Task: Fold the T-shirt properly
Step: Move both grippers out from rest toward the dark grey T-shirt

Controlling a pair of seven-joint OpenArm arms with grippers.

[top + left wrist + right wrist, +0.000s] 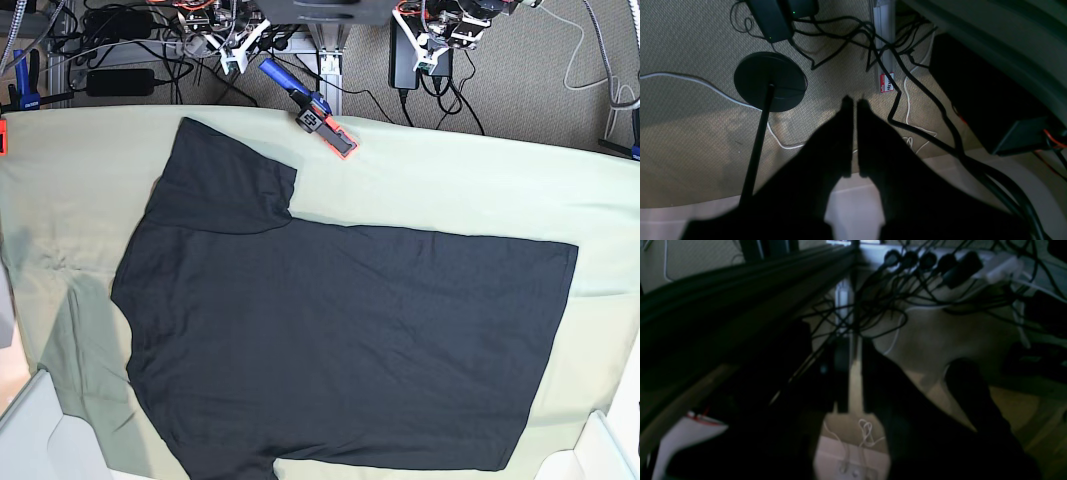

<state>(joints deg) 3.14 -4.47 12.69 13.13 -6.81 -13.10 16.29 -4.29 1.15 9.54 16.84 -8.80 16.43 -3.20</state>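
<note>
Cataloguing, base view: T-shirt [340, 340] lies flat and plain side up on the pale green table cloth [470, 180], neck end toward the view's left, hem toward the right, far sleeve [225, 185] spread out toward the back edge.
Base view, fittings: an orange and blue clamp [315, 115] pins the cloth at the back edge; both arms sit parked behind the table, well apart from the garment.
Base view, progress: no fold yet visible; judged to be the very start of the task.
Left wrist view: left gripper [855, 101] points down at carpet, cables and a round black stand base [770, 81]; its tips stand almost together with only a thin slit between, nothing held.
Right wrist view: right gripper [853, 373] hangs over a tangle of cables and a power strip [940, 260]; picture dark and blurred, a narrow gap shows between the fingers, nothing in them.
Handling advice: for a clean first fold, each claw should likely spread, reach in over the back edge, pinch shirt fabric alone without the table cloth, and lift both points evenly so the body stays smooth.
</note>
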